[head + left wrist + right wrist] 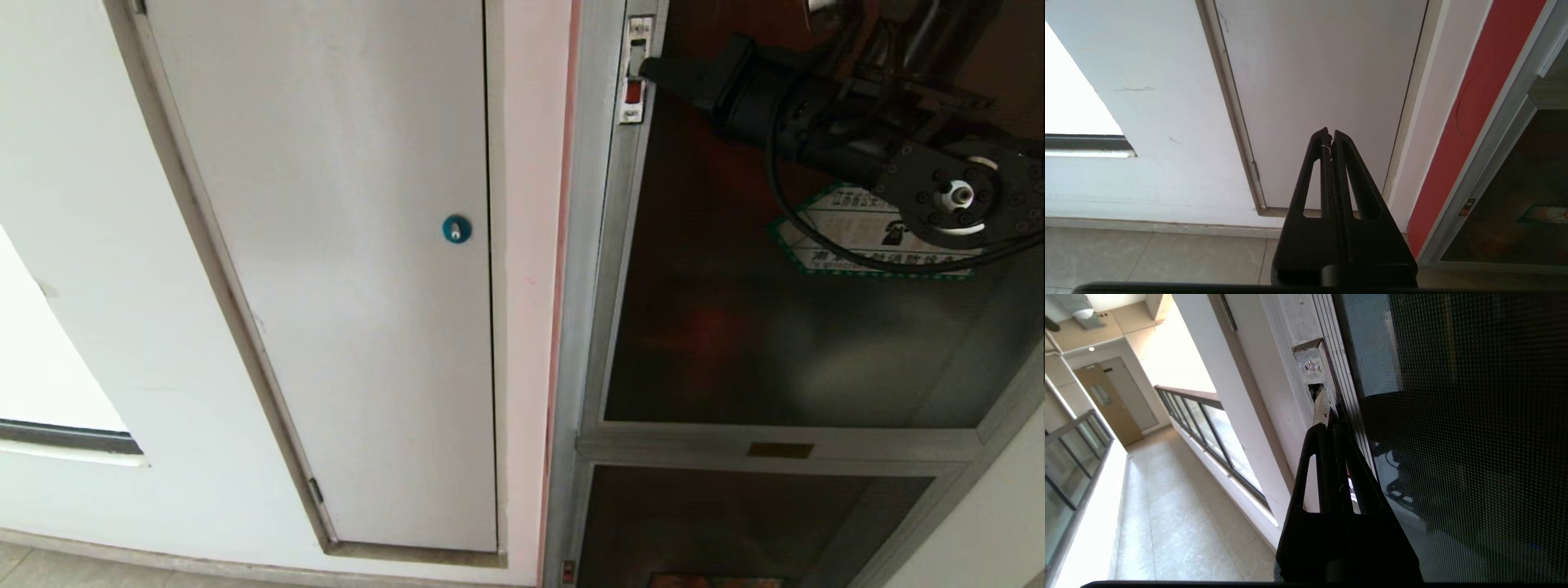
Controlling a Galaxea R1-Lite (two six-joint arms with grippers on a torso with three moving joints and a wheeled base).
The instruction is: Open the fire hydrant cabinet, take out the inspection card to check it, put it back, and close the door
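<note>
The fire hydrant cabinet's silver frame [592, 245] stands right of centre in the head view. Its door [735, 343] is dark tinted glass with a green-bordered telephone sticker [841, 233], and it lies flush in the frame. The slim latch [634, 69] with a red insert sits at the door's upper left edge. My right gripper [651, 70] is shut, with its tips against that latch. In the right wrist view the pale latch tab [1321, 408] shows just past the shut fingertips [1319, 430]. The inspection card is hidden. My left gripper [1331, 132] is shut, empty and parked low.
A plain white panel [351, 286] with a round blue lock [456, 229] fills the wall left of the cabinet. A smaller lower glass panel [735, 523] sits under the door. Beige floor tiles [1147, 257] and a corridor railing [1200, 416] lie to the side.
</note>
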